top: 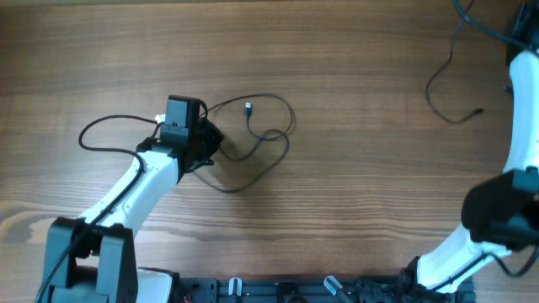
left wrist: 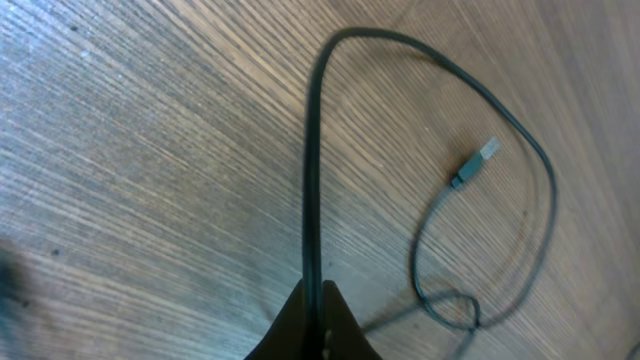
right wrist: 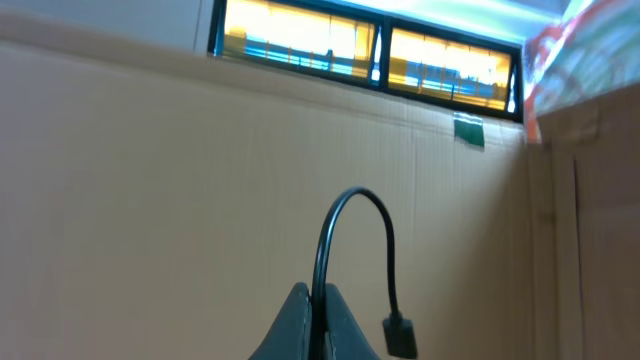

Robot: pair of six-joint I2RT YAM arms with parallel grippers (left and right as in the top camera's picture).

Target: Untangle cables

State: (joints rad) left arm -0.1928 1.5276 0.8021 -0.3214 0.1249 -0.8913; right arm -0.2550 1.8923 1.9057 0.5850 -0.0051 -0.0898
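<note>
Cables (left wrist: pixel 308 160): thin black wires. 1 lies in loose loops left of the centre of the table (top: pixel 337 50). Its silver-tipped plug (left wrist: pixel 478 160) rests inside a loop, near where the wire crosses itself. Left gripper (left wrist: pixel 318 296): down at the table, fingers closed tight on this wire, with the loops all to its right. Right gripper (right wrist: pixel 322 300): raised, facing a tan wall (right wrist: pixel 150 180), pinched closed on a second cable (right wrist: pixel 330 215) that arches over to a black plug (right wrist: pixel 400 335). A strand (top: pixel 429 87) curves at the far right of the overhead view; whether it touches the table cannot be told.
</note>
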